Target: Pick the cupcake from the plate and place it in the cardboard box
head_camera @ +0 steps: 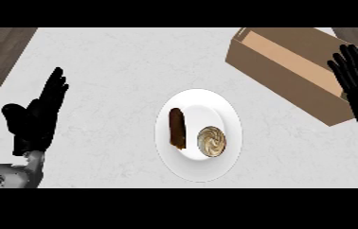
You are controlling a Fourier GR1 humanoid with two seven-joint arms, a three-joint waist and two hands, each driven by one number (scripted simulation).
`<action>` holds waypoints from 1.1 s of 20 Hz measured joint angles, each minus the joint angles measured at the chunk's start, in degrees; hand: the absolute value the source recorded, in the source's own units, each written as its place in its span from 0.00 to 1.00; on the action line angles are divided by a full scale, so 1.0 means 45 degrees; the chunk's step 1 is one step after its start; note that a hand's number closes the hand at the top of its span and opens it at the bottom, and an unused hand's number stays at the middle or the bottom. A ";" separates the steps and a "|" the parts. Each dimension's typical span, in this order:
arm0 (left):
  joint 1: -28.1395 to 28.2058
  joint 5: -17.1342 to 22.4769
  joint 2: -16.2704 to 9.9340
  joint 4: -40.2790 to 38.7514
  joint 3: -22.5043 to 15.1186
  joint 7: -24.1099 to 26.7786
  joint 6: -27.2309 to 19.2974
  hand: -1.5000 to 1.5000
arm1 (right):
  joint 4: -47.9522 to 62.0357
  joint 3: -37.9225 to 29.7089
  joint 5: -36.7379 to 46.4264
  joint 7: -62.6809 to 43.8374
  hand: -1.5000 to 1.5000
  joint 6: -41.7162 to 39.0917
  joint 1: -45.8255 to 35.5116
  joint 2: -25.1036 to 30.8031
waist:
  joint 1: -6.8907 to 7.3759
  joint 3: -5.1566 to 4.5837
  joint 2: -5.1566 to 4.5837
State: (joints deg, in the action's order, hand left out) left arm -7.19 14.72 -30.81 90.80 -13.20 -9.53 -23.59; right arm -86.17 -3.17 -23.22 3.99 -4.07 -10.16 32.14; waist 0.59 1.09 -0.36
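The cupcake (212,140), with swirled cream-and-brown frosting, sits on the right half of a white plate (199,169) at the counter's middle. A dark brown oblong pastry (177,128) lies beside it on the plate's left half. The open cardboard box (290,76) stands tilted at the upper right. My right hand (347,72) shows at the right edge, over the box's right end, fingers straight, holding nothing. My left hand (36,114) rests open at the left edge, fingers up, far from the plate.
The counter (111,67) is light marbled stone. A darker strip (14,46) runs along its upper left corner, and another shows at the upper right behind the box.
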 measured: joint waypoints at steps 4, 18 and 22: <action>0.0004 0.0616 0.0042 0.0062 0.0397 0.0099 0.0656 0.50 | 0.0029 0.1273 -0.0058 -0.0401 0.00 -0.1084 -0.0829 -0.0506 | 0.0194 -0.0157 0.0011; 0.0919 0.2992 0.0364 -0.0027 0.1697 0.0409 0.3003 0.50 | -0.0536 0.3133 0.2835 0.4301 0.00 -0.2614 -0.1713 -0.1306 | -0.0008 -0.0241 0.0080; 0.1123 0.3004 0.0352 -0.0008 0.1750 0.0415 0.3113 0.50 | -0.1357 0.4038 0.4754 0.3156 0.00 -0.2993 -0.2388 0.0063 | -0.0040 -0.0270 0.0143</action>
State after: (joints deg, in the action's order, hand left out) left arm -2.14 28.23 -29.23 90.76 -5.32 -7.66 -9.58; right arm -92.28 15.00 -1.82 18.19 -17.54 -20.91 32.42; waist 0.41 -0.13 0.29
